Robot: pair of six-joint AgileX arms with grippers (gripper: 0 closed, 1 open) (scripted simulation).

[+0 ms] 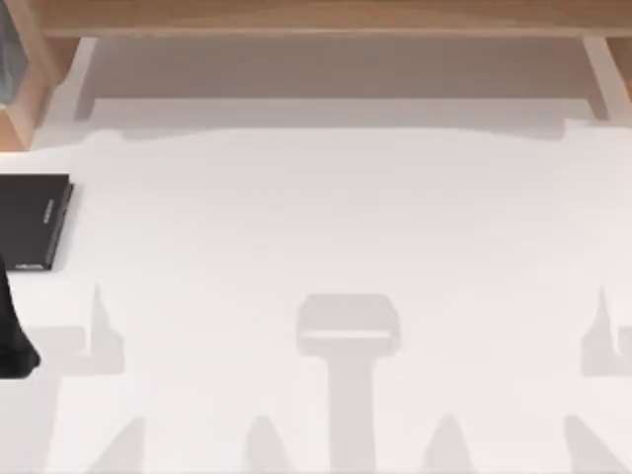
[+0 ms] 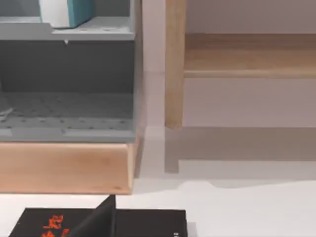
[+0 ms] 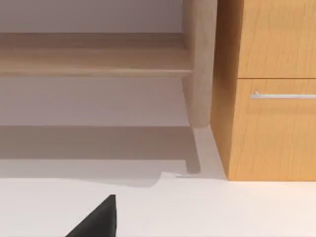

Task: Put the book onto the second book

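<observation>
The thick teal-blue book with white page edges [image 2: 66, 12] stands on the grey shelf [image 2: 94, 33] of the wooden rack at the table's far left; you should expect it stiff, fairly heavy and smooth-covered, so pinch it across both covers near the spine. The flat black book with orange lettering [image 2: 143, 223] lies on the white table [image 1: 336, 227] at the left edge, near the left gripper [image 2: 101, 219]. You cannot tell either pincer's state; the right gripper [image 3: 98, 219] hangs parked over bare table.

A flat black rectangular book [image 1: 35, 222] carries pale spine lettering and red-orange cover marks; a thick teal-blue book [image 2: 69, 12] shows white page edges inside a grey perforated shelf unit [image 2: 66, 111] edged in pale wood
</observation>
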